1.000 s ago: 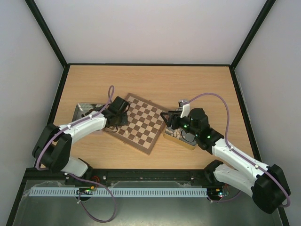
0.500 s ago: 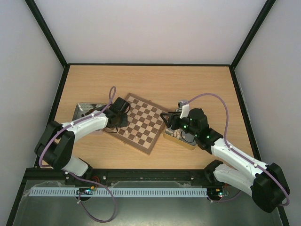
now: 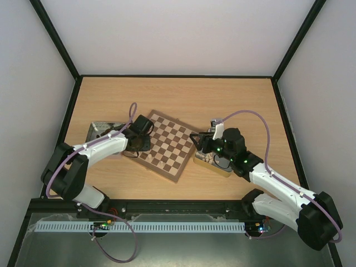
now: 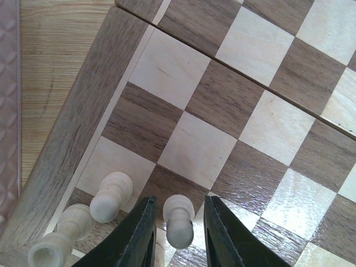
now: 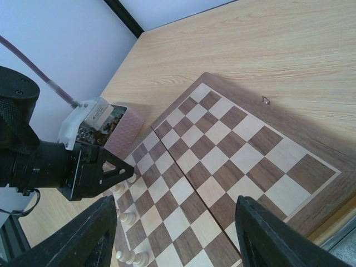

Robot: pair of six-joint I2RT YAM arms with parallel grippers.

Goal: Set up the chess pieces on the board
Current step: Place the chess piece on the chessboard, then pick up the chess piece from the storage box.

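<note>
**Left pincer straddles a pale pawn at the board's edge**

Top view first: the board [image 3: 169, 146] sits turned at an angle in the middle of the table [image 3: 183, 94], with an arm reaching in from each side.

Over to the left wrist camera, and the left gripper [image 4: 179, 201] is down low at the bottom centre of the frame. Its two dark fingers are a little apart, one on each side of an upright cream pawn [image 4: 179, 219]. There is a thin sliver of daylight on both sides, so it is not pinching. The pawn stands by the board's rim.

To its left, two more pale pieces [image 4: 111, 194] line up along the rim toward the lower left corner.

The right gripper [image 5: 175, 211] hangs above the board's right side. Its fingers are spread wide at the bottom of its own view, with nothing between them.

A silver tray [image 3: 100, 129] lies left of the board. A gold tin [image 3: 214, 164] sits just beside the board's right edge, under the right arm.
</note>
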